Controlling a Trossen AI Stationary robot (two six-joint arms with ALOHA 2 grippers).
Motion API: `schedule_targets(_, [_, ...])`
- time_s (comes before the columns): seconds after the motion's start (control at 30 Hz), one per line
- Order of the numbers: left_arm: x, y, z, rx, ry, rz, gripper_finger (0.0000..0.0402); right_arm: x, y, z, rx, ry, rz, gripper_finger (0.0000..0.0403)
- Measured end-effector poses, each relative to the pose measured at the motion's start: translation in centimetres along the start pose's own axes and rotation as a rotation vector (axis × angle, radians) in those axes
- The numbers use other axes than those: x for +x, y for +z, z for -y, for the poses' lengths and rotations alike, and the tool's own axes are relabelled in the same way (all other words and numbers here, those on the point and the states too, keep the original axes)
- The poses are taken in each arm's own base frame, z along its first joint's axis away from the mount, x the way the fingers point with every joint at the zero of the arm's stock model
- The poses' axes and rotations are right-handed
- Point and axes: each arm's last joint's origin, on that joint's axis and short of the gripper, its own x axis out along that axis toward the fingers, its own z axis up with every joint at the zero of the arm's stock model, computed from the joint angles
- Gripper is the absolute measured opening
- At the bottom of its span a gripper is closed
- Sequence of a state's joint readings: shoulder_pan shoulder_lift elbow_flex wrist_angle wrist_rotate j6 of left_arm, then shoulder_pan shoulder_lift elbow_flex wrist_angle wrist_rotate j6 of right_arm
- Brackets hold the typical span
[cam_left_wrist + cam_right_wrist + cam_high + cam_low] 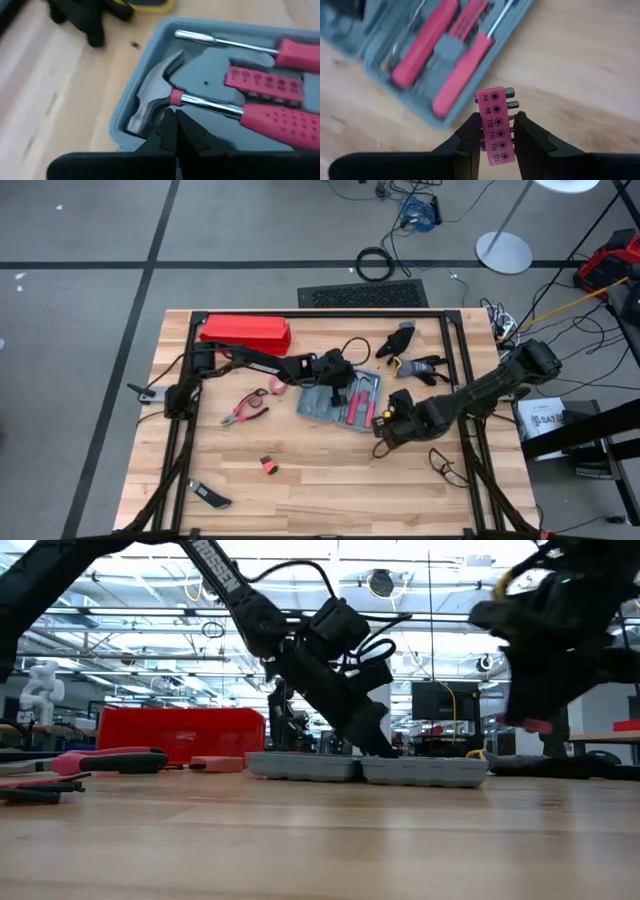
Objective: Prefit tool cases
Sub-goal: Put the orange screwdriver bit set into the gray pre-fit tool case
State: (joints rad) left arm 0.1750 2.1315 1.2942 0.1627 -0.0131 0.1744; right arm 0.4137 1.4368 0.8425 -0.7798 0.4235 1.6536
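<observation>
High view: right claw (384, 423) grips bit holder (494, 125).

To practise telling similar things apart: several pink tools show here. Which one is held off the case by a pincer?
The pink bit holder, gripped in the right pincer beside the case. The pink-handled hammer and screwdriver lie in its recesses.

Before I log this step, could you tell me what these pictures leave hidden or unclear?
- Tool case: the left gripper and its arm cover part of the left half in the high view.
- Bit holder in the right gripper: only a blurred pink spot in the low view.
- Hammer: the handle end is cut off in the left wrist view.
</observation>
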Motion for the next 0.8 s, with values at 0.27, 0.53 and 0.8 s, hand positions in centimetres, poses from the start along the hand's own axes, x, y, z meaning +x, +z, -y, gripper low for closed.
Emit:
schedule_targets(0.27, [-6.7, 2.0, -0.8, 0.332, -0.074, -0.195, 0.0, 1.0, 1.3, -0.7, -0.064, 0.022, 0.02, 0.008])
schedule_targets(0.53, [-8.1, -2.8, -1.7, 0.225, -0.237, -0.56, 0.0, 1.0, 1.3, -0.8, -0.096, 0.025, 0.018, 0.008])
schedule_targets(0.8, [-7.8, -3.2, 0.4, 0.032, -0.27, -0.556, 0.0, 1.0, 1.3, -0.8, -0.125, 0.032, 0.027, 0.008])
